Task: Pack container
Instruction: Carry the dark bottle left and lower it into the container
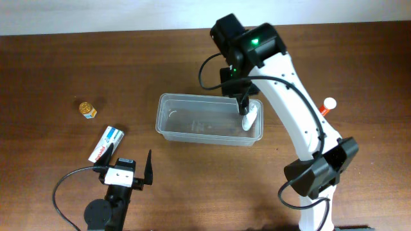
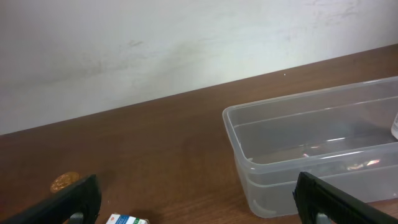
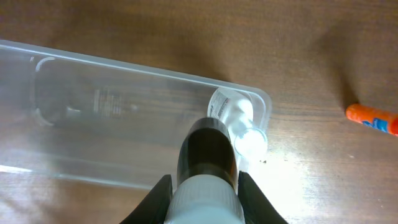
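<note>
I am reading a bottle [image 1: 249,120] lying in the container [image 1: 192,122], apparently against its right end, a box [image 1: 106,144] lying well left.

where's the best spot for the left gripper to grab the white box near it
Take the white box across its long sides, near mid-length, coming from straight above. It lies flat and slanted on the table, so the open left gripper would likely need turning to straddle its narrow width.

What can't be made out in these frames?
- Right gripper: what exactly the dark-and-white item in its fingertips is, right wrist view.
- White box: cut off by bottom edge, left wrist view; print too small overhead.
- Orange stick: cut off by right edge, right wrist view.
- Gold item: too small overhead to identify.
</note>
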Available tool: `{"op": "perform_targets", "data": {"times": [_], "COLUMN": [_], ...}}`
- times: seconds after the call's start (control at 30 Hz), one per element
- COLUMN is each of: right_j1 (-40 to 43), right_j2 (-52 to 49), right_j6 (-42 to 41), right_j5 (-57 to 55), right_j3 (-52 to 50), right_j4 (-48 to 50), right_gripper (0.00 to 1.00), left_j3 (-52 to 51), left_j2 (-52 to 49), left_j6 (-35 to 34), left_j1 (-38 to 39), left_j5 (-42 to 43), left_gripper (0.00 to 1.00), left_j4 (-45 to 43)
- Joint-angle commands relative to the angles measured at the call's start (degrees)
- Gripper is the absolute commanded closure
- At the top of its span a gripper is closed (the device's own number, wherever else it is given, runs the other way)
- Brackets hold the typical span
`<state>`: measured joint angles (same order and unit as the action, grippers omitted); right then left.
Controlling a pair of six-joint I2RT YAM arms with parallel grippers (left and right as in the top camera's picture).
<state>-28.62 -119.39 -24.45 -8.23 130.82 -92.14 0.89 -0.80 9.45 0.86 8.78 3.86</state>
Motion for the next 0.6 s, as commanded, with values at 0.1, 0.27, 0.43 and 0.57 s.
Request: {"op": "perform_targets", "data": {"times": [0.1,0.27,0.43,0.57], "right_j1": [-1.22,-1.38,-1.38,-1.38], "right_j2": [1.92,1.92,1.92,1.92], "right_j6": [-2.56,-3.13,-3.76,-4.20], "right_j5": [-2.78,-2.80,-2.75,-2.82], "right_j3": [-7.48,-12.17,-16.11,-18.18], "right_j4": [5.25,9.60,13.29,15.28], "right_gripper": [0.75,0.75,0.75,0.75], "left_j3": [-0.37,-0.37,-0.37,-0.37], "left_j2": [0.46,0.46,0.46,0.46], "left_j6": [0.50,0.50,0.50,0.52], "left_j1": [-0.28,-0.28,-0.28,-0.28], "left_j5": [0.00,0.00,0.00,0.00], "left_gripper": [0.01,0.01,0.01,0.01], "left_j4": [0.04,0.04,0.04,0.04]}}
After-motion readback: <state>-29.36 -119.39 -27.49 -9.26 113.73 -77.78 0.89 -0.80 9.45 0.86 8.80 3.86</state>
